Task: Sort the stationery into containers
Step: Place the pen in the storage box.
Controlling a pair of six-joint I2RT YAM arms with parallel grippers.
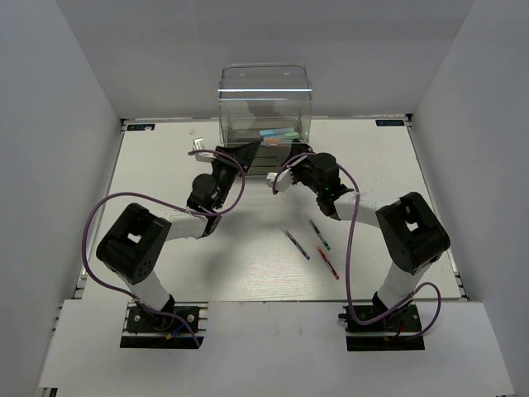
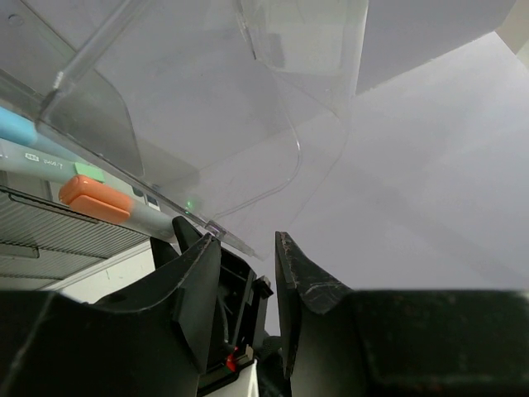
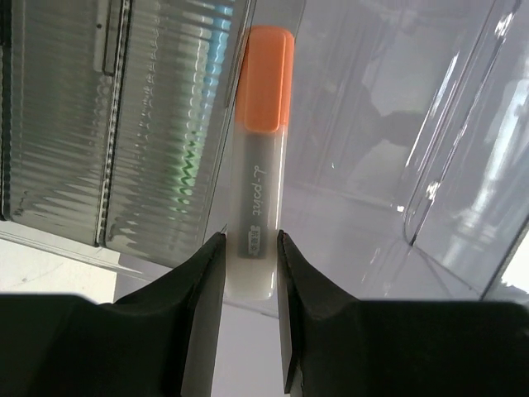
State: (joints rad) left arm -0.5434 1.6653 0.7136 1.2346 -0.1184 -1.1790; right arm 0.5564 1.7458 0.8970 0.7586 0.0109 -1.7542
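The clear organiser (image 1: pixel 264 103) stands at the back of the table. My right gripper (image 3: pixel 250 248) is shut on the pale end of an orange-capped marker (image 3: pixel 263 141), which points into the organiser's open tray (image 3: pixel 372 190). My left gripper (image 2: pixel 248 240) is at the organiser's front left, its jaws apart, with the thin clear tray lip (image 2: pixel 235 238) lying at its left fingertip and not pinched. From the left wrist I see the orange cap (image 2: pixel 95 198) and a light-blue marker (image 2: pixel 21 132) inside. Both grippers (image 1: pixel 252 150) (image 1: pixel 293 155) meet at the organiser's front.
Three thin pens lie on the table in front of the right arm: a dark one (image 1: pixel 296 244), a green one (image 1: pixel 320 234) and a red one (image 1: pixel 326 262). Ribbed drawer fronts (image 3: pixel 74 124) sit beside the marker. White walls enclose the table.
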